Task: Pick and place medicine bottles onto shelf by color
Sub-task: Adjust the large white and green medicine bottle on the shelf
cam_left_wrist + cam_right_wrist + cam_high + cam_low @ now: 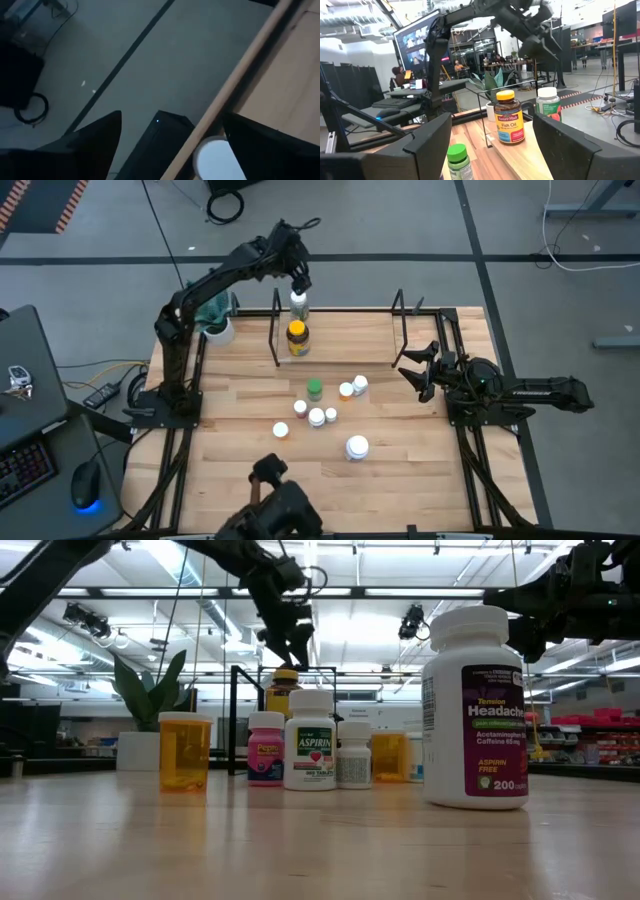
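Observation:
The shelf [350,342] stands at the table's far edge, between thin black end frames. Two medicine bottles stand on its left end: a white-capped one [298,302] and, nearer, an amber one with a yellow lid [297,336]. My left gripper [298,282] hangs open just above and beyond the white-capped bottle, whose cap [216,159] shows between the fingers, apart from them. Several more bottles stand loose mid-table, among them a green-capped one [314,388] and a large white one [357,447]. My right gripper [413,370] waits open at the table's right side.
A white pot with a green plant [217,328] stands at the far left corner, beside the shelf's left frame [276,330]. Black rails run along both table sides. Bare wood lies near the front edge and on the shelf's right part.

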